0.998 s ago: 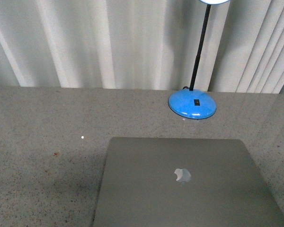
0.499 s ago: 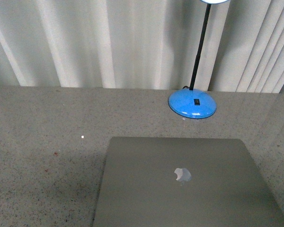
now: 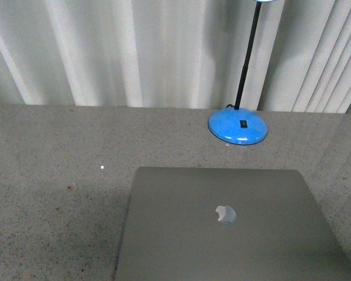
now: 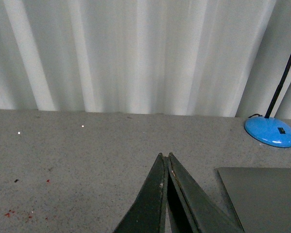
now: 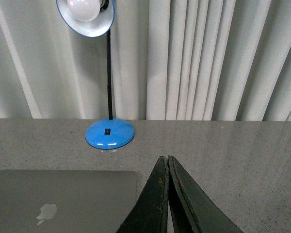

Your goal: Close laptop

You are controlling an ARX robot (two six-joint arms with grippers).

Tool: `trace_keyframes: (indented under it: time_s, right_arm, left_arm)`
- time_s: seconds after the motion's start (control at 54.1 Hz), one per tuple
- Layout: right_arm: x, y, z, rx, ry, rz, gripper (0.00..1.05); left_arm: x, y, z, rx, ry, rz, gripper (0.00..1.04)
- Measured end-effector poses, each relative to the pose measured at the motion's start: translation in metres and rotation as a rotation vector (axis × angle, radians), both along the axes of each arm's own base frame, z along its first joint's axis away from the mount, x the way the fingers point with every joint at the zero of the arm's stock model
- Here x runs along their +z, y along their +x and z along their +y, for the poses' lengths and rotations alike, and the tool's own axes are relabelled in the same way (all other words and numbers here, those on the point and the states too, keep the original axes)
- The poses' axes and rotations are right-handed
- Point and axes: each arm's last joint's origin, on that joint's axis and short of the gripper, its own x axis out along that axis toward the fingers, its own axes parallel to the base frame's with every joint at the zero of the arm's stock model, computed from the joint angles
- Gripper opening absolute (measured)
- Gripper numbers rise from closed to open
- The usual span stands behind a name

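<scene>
The laptop (image 3: 231, 225) lies near the front of the grey table (image 3: 58, 175), right of centre, its lid facing up with the logo (image 3: 225, 215) showing; from the front view the lid looks flat, or very close to flat, though its near edge runs out of frame, so I cannot tell whether it has fully met the base. The left gripper (image 4: 167, 167) sits to the left of the laptop with its jaws pressed together on nothing, and the right gripper (image 5: 165, 167) sits to the right of it, likewise closed and empty; neither touches the lid. The main risk I judge is a lid left slightly ajar: if the hinge has spring in it, it could rest short of shut and go unnoticed. A further press to settle it brings its own danger, since closed metal tips on bare metal could scratch the lid or, pushed off-centre, slide the laptop across the smooth table. The blue lamp (image 3: 238, 127) stands just beyond the far edge of the laptop, so a shove away from the robot could knock its base, and a lifted right arm could catch the stem (image 5: 108, 82).
</scene>
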Motion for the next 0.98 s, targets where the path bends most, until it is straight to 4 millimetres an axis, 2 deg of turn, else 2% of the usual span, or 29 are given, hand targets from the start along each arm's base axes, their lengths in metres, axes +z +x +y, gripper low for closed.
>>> trace_keyframes:
  time_s: [0.129, 0.203, 0.333, 0.48, 0.554, 0.628, 0.979]
  right_arm:
    - [0.0, 0.0, 0.0, 0.0, 0.0, 0.0, 0.23]
    - [0.0, 0.0, 0.0, 0.0, 0.0, 0.0, 0.37]
    - [0.0, 0.0, 0.0, 0.0, 0.0, 0.0, 0.67]
    - [0.0, 0.0, 0.0, 0.0, 0.0, 0.0, 0.9]
    - [0.0, 0.0, 0.0, 0.0, 0.001, 0.0, 0.99]
    - [0.0, 0.0, 0.0, 0.0, 0.0, 0.0, 0.97]
    - [0.0, 0.0, 0.0, 0.0, 0.001, 0.0, 0.97]
  left_arm:
    - [0.0, -0.0001, 0.0, 0.0, 0.0, 0.0, 0.31]
    - [0.0, -0.0001, 0.0, 0.0, 0.0, 0.0, 0.43]
    - [-0.0001, 0.0, 0.0, 0.0, 0.0, 0.001, 0.75]
    - [-0.0001, 0.0, 0.0, 0.0, 0.0, 0.001, 0.98]
    - [-0.0001, 0.0, 0.0, 0.0, 0.003, 0.001, 0.97]
    - [-0.0001, 0.0, 0.0, 0.0, 0.003, 0.001, 0.98]
    - [-0.0001, 0.0, 0.0, 0.0, 0.003, 0.001, 0.98]
